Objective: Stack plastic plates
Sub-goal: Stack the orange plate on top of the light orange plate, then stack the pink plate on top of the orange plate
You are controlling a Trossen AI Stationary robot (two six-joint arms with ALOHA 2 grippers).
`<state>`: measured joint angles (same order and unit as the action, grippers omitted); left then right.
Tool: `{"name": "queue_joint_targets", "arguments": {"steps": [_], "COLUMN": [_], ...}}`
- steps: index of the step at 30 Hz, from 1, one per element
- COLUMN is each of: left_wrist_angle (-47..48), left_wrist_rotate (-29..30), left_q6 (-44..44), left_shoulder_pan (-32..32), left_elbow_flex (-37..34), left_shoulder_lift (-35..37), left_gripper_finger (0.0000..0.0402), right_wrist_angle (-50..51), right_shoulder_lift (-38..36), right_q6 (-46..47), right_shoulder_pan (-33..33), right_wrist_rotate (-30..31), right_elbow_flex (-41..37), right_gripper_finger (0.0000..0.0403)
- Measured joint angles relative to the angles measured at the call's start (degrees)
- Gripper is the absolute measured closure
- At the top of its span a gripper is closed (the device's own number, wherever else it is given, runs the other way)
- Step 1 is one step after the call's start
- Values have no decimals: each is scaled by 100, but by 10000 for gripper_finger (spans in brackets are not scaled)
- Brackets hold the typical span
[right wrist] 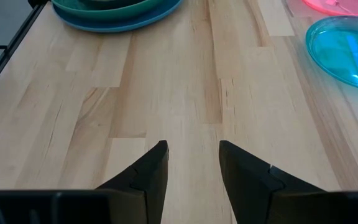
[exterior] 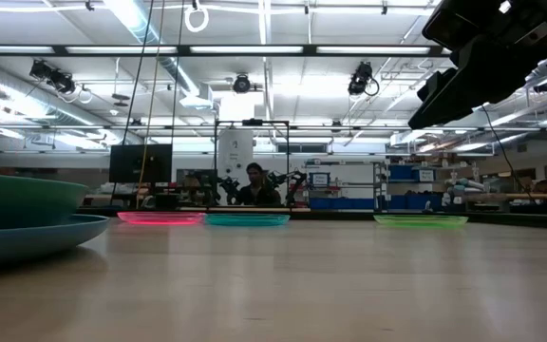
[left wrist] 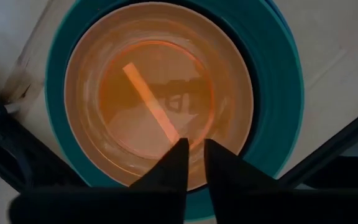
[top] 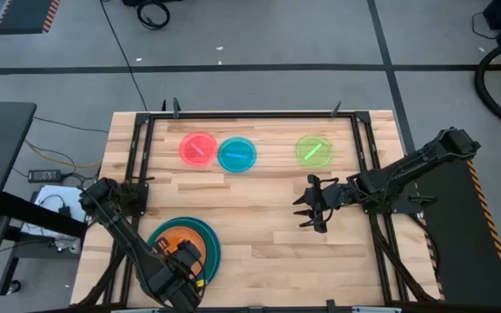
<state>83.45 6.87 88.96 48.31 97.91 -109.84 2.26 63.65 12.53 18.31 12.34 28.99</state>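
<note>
A stack of plates (top: pixel 183 246) sits near the table's near left corner. It has a blue and a teal plate at the bottom, a terracotta-brown plate (left wrist: pixel 82 93) in them, and a small translucent orange plate (left wrist: pixel 157 99) on top. My left gripper (left wrist: pixel 192 152) hovers over the orange plate's rim, its fingers only a narrow gap apart. Pink (top: pixel 197 149), cyan (top: pixel 237 154) and lime green (top: pixel 314 149) small plates lie flat in a row toward the far edge. My right gripper (top: pixel 311 207) is open above bare wood, right of centre.
A dark metal frame (top: pixel 250 114) runs along the table's edges. Bare wood (right wrist: pixel 185 93) lies between the stack and the row of small plates. The low view shows the stack (exterior: pixel 17 223) at the left, and a person (exterior: pixel 253 185) sits far behind the table.
</note>
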Motion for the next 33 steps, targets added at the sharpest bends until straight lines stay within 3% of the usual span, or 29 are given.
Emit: {"name": "queue_joint_targets", "arguments": {"steps": [6,15,18,23,29,33], "left_wrist_angle": [-43,-67,-65,-71,-29,37], "left_wrist_rotate": [2,525,1094,2631,4267,4660], "left_q6": [38,25,19,-492,-1772,-2449], "left_shoulder_pan": [0,-5,-41,-209,-621,-1106], "left_elbow_flex": [0,-4,-4,-4,-4,-4], "left_shoulder_lift": [0,0,0,0,0,0], "left_gripper_finger": [308,304,304,303,303,304], "right_wrist_angle": [-2,-2,-2,-4,-13,-43], "right_shoulder_lift": [0,1,1,0,1,0], "right_q6": [0,-2,-2,-9,-19,-20], "right_shoulder_pan": [0,0,0,0,0,0], "right_wrist_rotate": [0,-2,-2,-1,-2,-31], "right_elbow_flex": [0,0,0,0,0,0], "right_gripper_finger": [250,250,250,250,250,250]}}
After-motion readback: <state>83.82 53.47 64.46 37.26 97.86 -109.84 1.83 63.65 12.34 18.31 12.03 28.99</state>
